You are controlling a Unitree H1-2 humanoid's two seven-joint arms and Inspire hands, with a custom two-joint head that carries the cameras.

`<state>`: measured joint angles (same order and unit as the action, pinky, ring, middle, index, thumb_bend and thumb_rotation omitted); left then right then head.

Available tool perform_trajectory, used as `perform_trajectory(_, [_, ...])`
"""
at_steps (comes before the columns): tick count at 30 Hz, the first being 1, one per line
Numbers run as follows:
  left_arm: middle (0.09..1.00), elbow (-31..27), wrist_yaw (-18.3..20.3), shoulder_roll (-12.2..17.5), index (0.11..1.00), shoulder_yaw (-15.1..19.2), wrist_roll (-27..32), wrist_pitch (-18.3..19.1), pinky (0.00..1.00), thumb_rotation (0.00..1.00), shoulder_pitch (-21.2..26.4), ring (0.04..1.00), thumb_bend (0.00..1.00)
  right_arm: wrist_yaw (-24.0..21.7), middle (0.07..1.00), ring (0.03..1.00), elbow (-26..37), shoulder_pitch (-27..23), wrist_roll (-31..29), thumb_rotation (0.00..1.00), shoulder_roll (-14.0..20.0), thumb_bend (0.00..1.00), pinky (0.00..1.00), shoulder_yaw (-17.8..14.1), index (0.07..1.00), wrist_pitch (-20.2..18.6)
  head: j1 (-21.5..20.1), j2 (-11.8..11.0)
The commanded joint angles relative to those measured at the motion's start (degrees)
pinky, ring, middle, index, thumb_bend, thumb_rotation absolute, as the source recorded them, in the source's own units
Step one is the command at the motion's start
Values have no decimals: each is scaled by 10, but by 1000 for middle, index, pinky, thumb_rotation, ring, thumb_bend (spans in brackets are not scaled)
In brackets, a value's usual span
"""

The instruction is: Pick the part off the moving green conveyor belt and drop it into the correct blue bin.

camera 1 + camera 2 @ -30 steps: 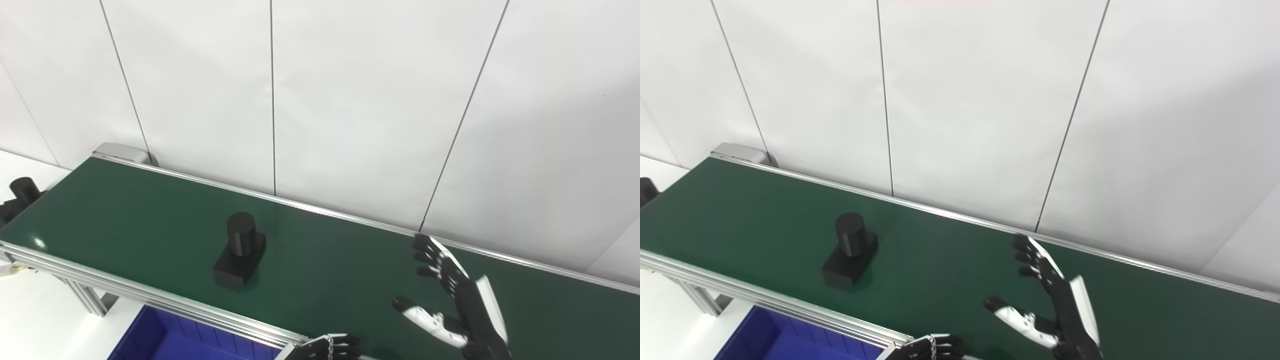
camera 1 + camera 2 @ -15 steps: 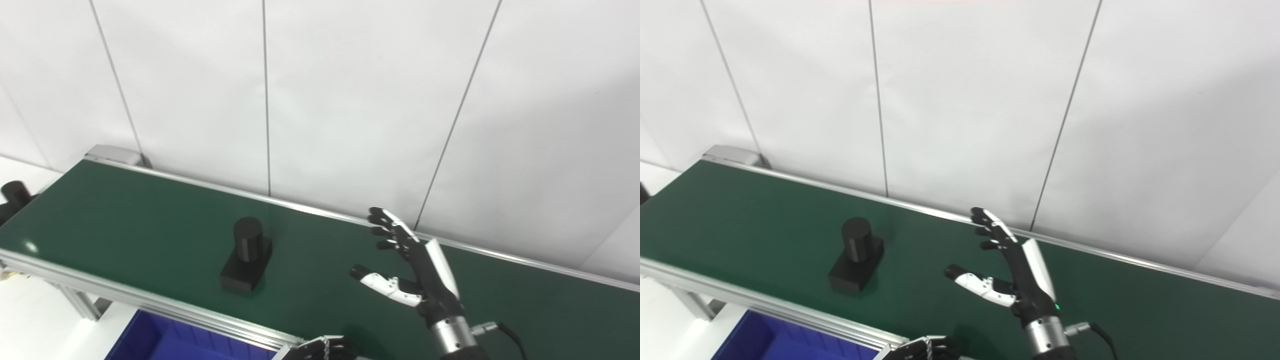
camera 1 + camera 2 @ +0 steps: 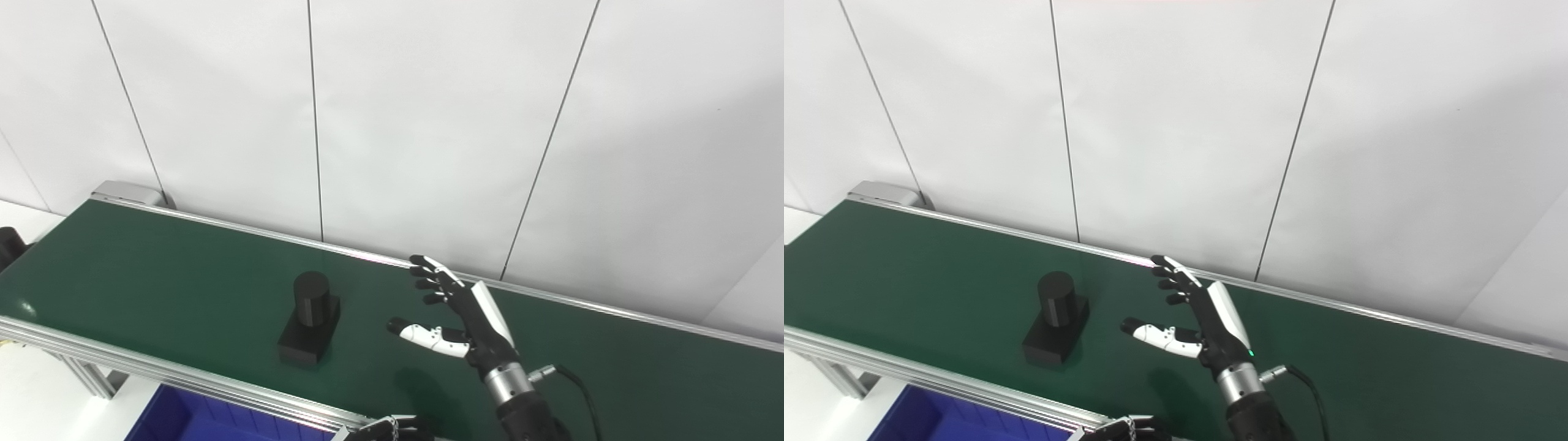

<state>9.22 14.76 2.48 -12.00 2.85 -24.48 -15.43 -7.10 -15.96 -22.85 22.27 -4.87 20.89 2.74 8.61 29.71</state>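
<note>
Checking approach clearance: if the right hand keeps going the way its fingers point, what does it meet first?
Likely the belt's far rail, then the white wall. The black part sits left of that line. Depth unclear.

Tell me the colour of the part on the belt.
Black part, clearest in the left eye view.

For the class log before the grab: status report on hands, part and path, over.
Right hand open over the belt, beside the black part, not touching. Left hand at bottom edge, state unclear. Part upright. Path clear.
</note>
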Motion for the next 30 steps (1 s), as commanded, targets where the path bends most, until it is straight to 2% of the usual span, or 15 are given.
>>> perform_trajectory(1, [737,-14,4,1,761,-5,-5,-22,670,800,0,727,854,12,839,806,0,-31,3,461,-19,670,721,4,877,19,2,1])
perform_trajectory(6, [732,-14,3,0,757,-7,-5,-22,667,799,1,723,853,17,841,814,-44,-51,0,441,-29,672,731,12,873,29,4,3])
perform_trajectory(10, [732,-14,1,-1,754,-7,-7,-22,667,794,-1,721,854,23,837,808,-70,-64,6,465,-31,680,734,20,874,32,5,3])
perform_trajectory(24, [726,-14,-1,-4,743,-8,-6,-22,676,793,-1,721,855,30,833,802,-118,-86,16,441,-31,671,728,23,878,34,8,6])
perform_trajectory(30, [720,-12,-2,-6,738,-9,-10,-23,667,794,1,708,843,37,827,804,-144,-101,23,464,-33,686,731,25,879,33,9,6])
